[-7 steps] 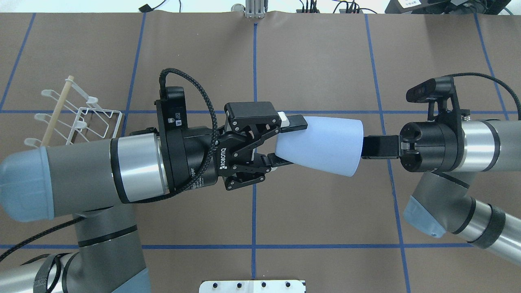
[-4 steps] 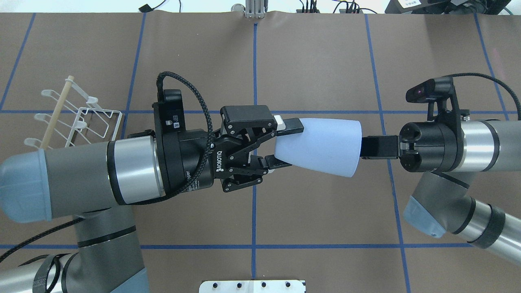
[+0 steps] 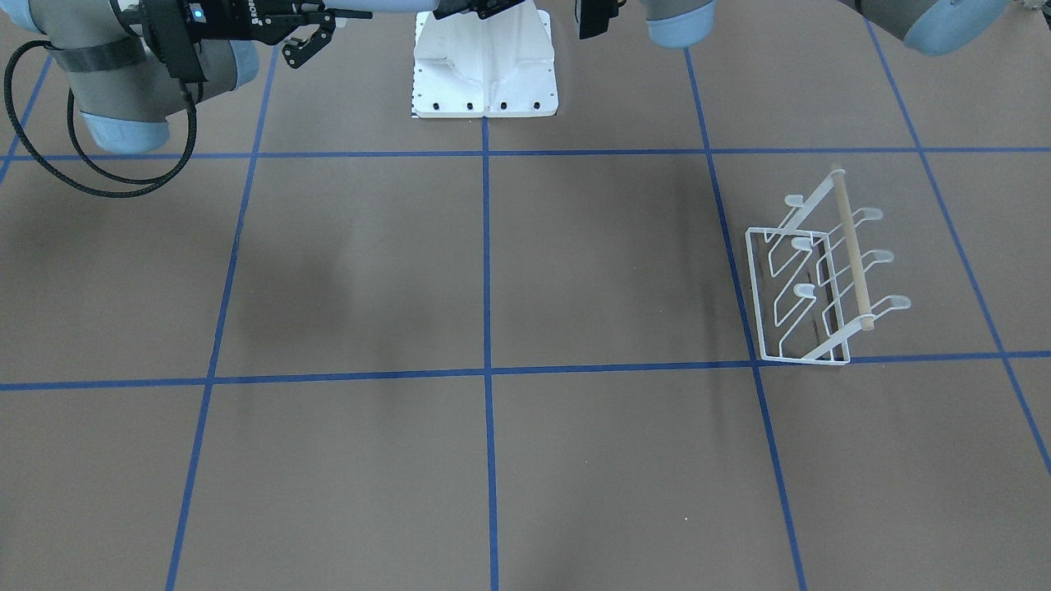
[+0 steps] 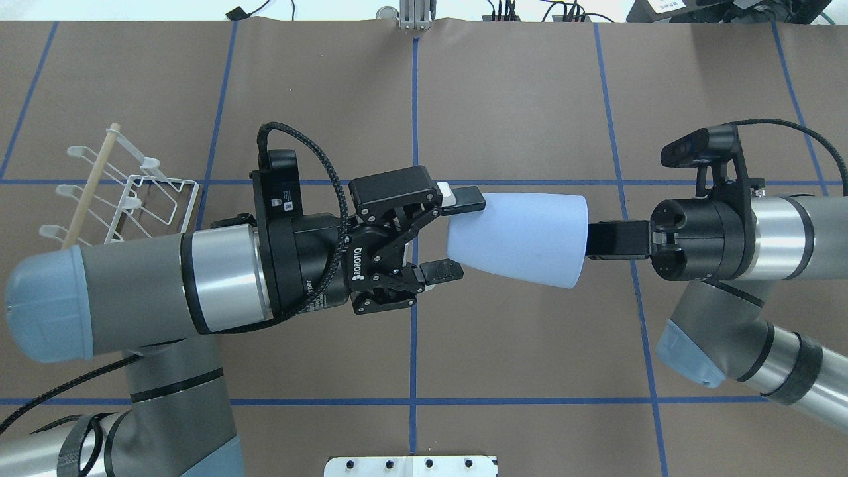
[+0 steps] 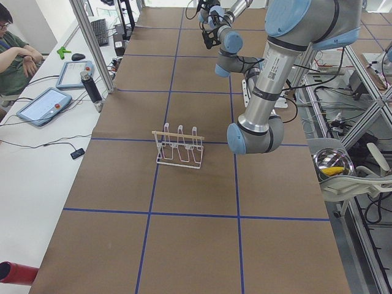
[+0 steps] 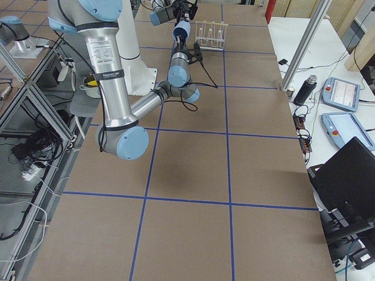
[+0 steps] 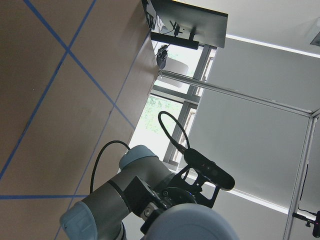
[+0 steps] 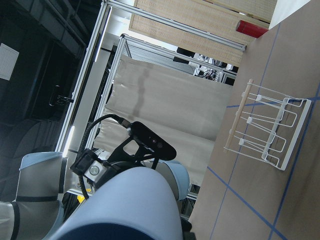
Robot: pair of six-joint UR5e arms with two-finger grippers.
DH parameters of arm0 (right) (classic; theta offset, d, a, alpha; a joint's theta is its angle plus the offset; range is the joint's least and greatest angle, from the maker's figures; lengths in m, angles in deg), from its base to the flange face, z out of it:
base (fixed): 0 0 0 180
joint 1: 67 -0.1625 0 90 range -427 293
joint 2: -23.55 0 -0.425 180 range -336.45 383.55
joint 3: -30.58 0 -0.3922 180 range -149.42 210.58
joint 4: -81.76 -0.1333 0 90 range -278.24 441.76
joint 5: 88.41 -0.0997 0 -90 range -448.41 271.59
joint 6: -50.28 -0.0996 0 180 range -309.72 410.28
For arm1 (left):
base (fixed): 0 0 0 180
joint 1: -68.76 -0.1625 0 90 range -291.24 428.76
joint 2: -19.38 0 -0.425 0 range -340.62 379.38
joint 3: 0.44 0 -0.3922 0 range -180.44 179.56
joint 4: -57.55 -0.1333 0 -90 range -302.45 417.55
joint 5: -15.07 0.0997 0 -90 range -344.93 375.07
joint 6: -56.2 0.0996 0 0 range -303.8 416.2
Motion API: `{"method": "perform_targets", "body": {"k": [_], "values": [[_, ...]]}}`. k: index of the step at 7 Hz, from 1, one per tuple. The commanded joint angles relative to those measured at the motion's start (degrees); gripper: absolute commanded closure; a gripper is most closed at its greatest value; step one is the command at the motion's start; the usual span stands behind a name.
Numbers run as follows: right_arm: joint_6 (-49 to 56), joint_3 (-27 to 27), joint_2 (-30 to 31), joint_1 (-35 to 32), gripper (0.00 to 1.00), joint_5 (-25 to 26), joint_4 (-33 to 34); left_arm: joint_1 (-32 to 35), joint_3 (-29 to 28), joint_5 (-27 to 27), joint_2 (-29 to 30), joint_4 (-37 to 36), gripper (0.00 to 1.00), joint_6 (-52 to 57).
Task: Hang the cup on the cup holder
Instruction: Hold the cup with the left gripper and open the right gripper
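Opening since a moment ago, left fingers (image 4: pixel 464 198) stand wide apart, just off the cup (image 4: pixel 523 238); right fingers (image 4: pixel 609 238) clamp its rim. Best recentre before closing again.

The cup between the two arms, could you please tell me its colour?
The cup is plain pale blue, unpatterned; the overhead exterior view shows it best.

rack (image 3: pixel 809 279) upright on desk (image 3: pixel 493 271), right side, its near base edge at a blue tape line (image 3: pixel 328 377) | wooden rod (image 3: pixel 850 250) on top, running far to near | white base plate (image 3: pixel 484 74) far centre | right arm (image 3: pixel 123 82) far left, black cable (image 3: pixel 105 194) looped under it | left arm (image 3: pixel 936 25) far right corner
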Motion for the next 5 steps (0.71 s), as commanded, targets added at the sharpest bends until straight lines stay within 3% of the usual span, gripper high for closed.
{"method": "perform_targets", "body": {"k": [1,2,3,5], "values": [[0.07,-0.01,0.06,0.24,1.00,1.65,0.00,-0.01,0.10,0.00,0.35,0.14,0.20,-0.14],[0.08,-0.01,0.06,0.33,1.00,1.66,0.00,-0.10,0.28,0.00,0.44,0.14,0.10,-0.14],[0.08,-0.01,0.06,0.42,1.00,1.66,0.00,-0.10,0.37,0.08,0.53,0.14,0.07,-0.23],[0.08,0.08,0.06,0.59,1.00,1.66,0.00,-0.10,0.46,0.00,0.53,0.23,0.12,-0.23]]}}
